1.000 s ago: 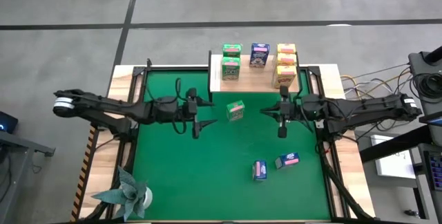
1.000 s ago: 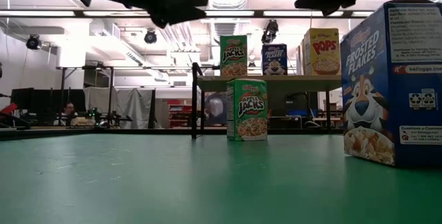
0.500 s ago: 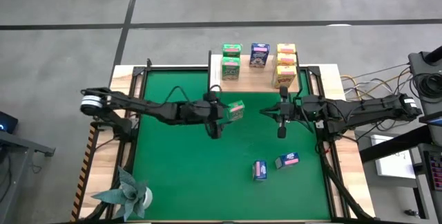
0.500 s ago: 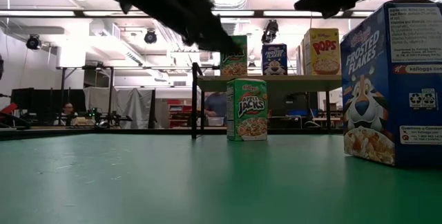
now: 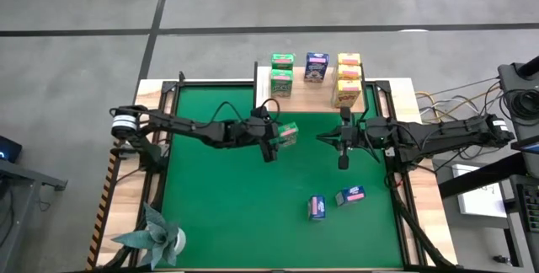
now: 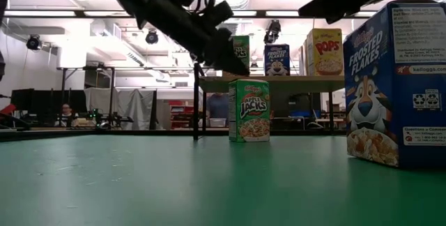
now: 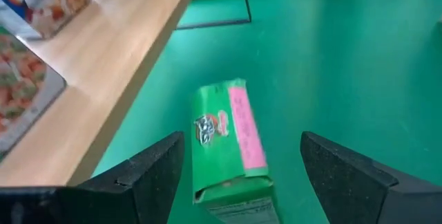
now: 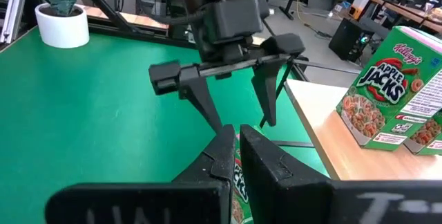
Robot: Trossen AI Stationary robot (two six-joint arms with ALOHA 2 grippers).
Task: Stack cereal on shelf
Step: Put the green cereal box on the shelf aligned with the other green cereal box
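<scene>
Jaws of our left gripper [image 7: 235, 175] stand spread, above the green Apple Jacks box [image 5: 288, 133] upright on the mat [image 5: 210, 214], at six o'clock from the shelf [image 5: 263, 89]. We should lower squarely, then close. Our right gripper [image 5: 343, 160] waits at three o'clock, pressed together.

The desk [image 5: 152, 96] carries a green mat [image 5: 219, 197] and the shelf [image 5: 263, 88]. Six cereal boxes [image 5: 315, 68] stand on the shelf beyond both grippers' fingers. Three more cereal boxes rest on the mat.

Two dark arms, black cables, white bands.
</scene>
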